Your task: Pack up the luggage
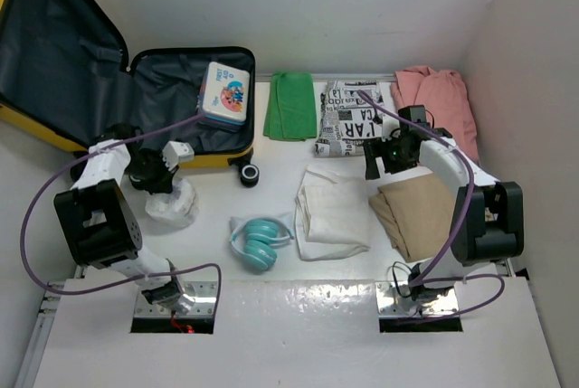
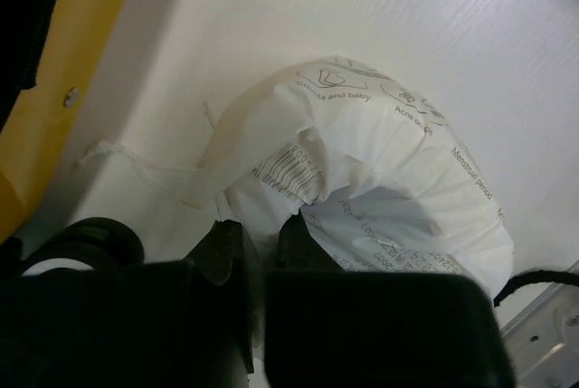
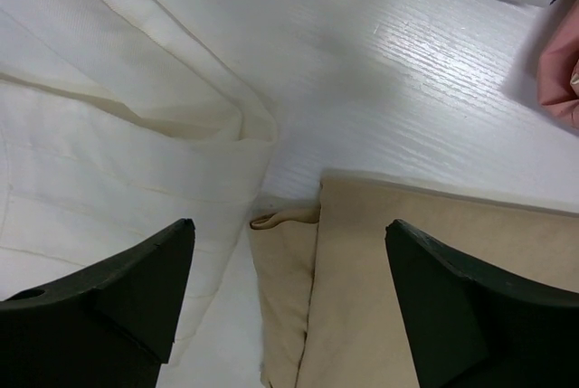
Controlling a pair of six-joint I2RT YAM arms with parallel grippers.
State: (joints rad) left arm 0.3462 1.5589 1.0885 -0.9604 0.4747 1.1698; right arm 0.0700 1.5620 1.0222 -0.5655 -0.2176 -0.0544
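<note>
The luggage lies open at the far left, a yellow shell with dark grey lining. A white-and-blue tin box rests in its lower half. Just in front of the case, my left gripper is shut on the edge of a white printed drawstring pouch that sits on the table. My right gripper hangs open over the far-left corner of a folded tan cloth, beside a cream cloth, with nothing between its fingers.
Along the back lie a green cloth, a newspaper-print cloth and a pink garment. Teal headphones lie near the middle front. A black suitcase wheel sticks out at the case's near right corner.
</note>
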